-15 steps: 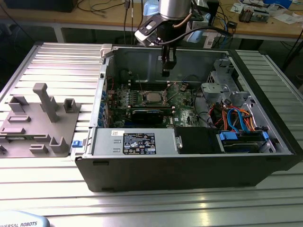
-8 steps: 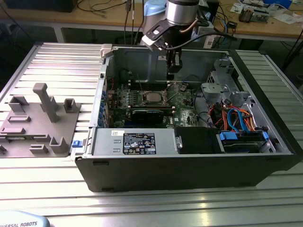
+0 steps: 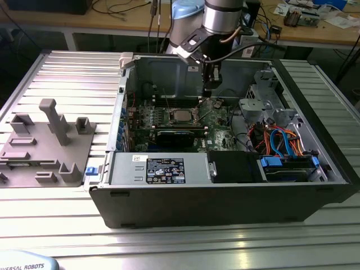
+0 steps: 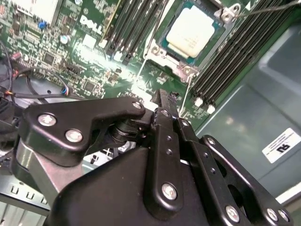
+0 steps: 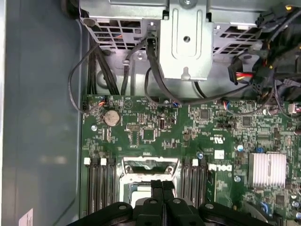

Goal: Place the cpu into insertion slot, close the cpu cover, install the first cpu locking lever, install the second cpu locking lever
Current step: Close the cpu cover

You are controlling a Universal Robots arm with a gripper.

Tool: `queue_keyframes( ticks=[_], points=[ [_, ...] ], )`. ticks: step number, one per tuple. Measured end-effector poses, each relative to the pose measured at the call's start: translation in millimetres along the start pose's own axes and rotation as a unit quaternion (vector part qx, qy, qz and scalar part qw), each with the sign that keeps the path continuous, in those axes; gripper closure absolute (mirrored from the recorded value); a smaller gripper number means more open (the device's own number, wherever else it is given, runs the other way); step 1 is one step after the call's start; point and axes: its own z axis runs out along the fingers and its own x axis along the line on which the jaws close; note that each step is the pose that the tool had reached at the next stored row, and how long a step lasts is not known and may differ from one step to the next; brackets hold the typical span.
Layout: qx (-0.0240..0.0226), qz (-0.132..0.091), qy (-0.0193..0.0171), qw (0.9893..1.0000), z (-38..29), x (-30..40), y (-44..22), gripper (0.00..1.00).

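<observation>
Your gripper (image 3: 207, 93) is hovering closed (seemingly empty). The cpu (image 3: 181, 116) is lying at its eight o'clock in the exterior view.

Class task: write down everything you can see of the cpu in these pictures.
The cpu is a small flat square chip. Its pale silver-grey metal top has rounded corners and sits on a green base that shows as a thin border. It lies flat, top up, in the insertion slot, whose silver metal rim frames it, on the green motherboard between banks of black memory slots. The shut hand is off to one side, not touching it.
</observation>
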Motion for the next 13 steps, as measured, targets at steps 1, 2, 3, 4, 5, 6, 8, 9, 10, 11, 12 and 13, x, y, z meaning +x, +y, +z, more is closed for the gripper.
queue_keyframes(
  ticks=[1, 2, 3, 4, 5, 6, 8, 9, 10, 11, 12, 13],
  points=[
    [0.0001, -0.002, 0.0, 1.0, 1.2, 0.1, 1.8, 0.89],
    [0.0001, -0.003, 0.0, 1.0, 1.8, 0.2, 3.0, 0.89],
    [0.0002, -0.005, 0.0001, 1.0, 2.9, 0.4, 5.6, 0.89],
    [0.0005, -0.007, 0.0, 1.0, 4.0, 0.5, 8.2, 0.89],
    [0.0007, -0.008, 0.0001, 1.0, 4.9, 0.5, 10.2, 0.89],
    [0.001, -0.01, 0.0001, 1.0, 6.0, 0.8, 13.4, 0.89],
    [0.0016, -0.012, 0.0001, 0.9999, 7.7, 1.1, 19.1, 0.89],
    [0.0021, -0.013, 0.0001, 0.9999, 8.8, 1.2, 22.2, 0.89],
    [0.0025, -0.015, 0.0001, 0.9999, 10.4, 1.5, 26.0, 0.89],
    [0.0029, -0.016, 0.0001, 0.9999, 12.1, 2.0, 28.8, 0.89],
    [0.0034, -0.017, 0.0002, 0.9998, 14.1, 2.4, 31.4, 0.89],
    [0.0038, -0.018, 0.0002, 0.9998, 15.5, 2.5, 33.0, 0.89]
  ],
)
